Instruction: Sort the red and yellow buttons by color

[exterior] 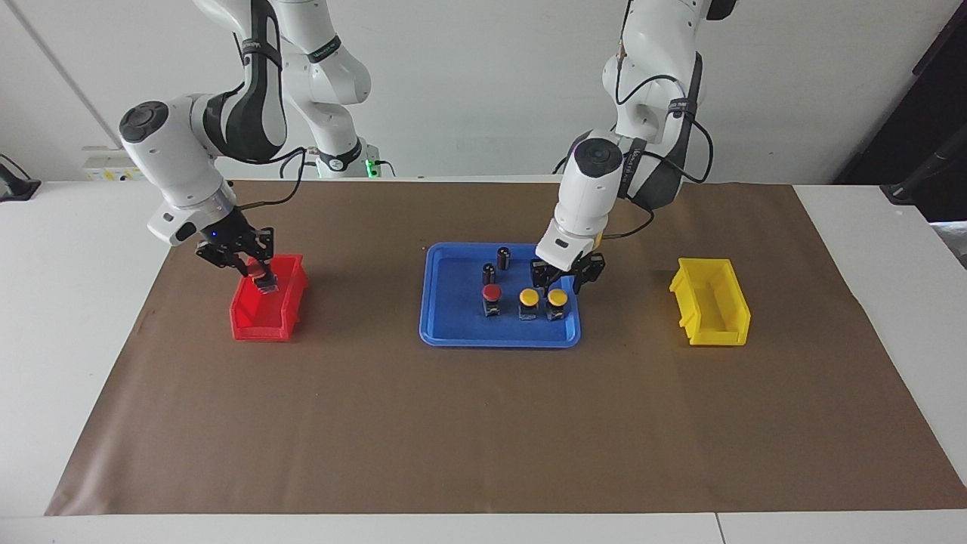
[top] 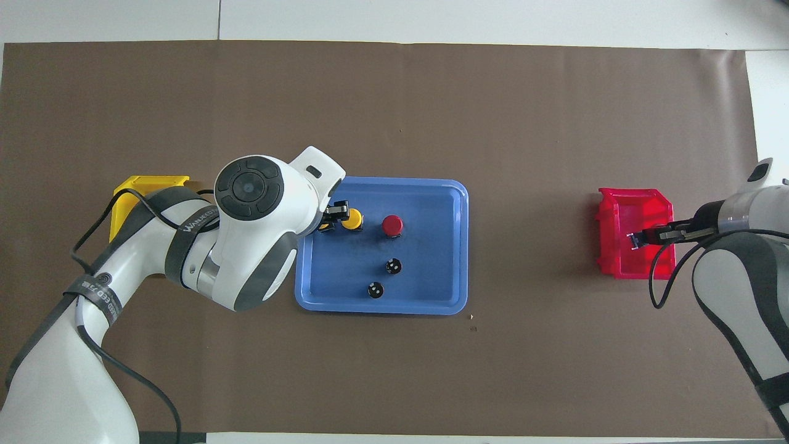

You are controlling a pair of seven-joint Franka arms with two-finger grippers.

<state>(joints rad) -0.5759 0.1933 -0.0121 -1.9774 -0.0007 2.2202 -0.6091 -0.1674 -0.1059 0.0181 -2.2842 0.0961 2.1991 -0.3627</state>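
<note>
Right tool [exterior: 255, 273]: pressed together, pinching a red button [exterior: 257, 270] over the red bin [exterior: 261, 321].
Left tool [exterior: 560, 281]: around the yellow button [exterior: 557, 298] at the blue tray's [exterior: 453, 332] left-arm end; grip unclear.
Blue tray, facing view: second yellow button [exterior: 529, 298] at 9 o'clock of it, red button on tray [exterior: 491, 293] next.
Yellow bin [exterior: 710, 311]: on the counter.

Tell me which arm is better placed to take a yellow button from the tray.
Left. The left gripper is right over the yellow buttons in the blue tray; the right gripper holds a red button at the red bin.
</note>
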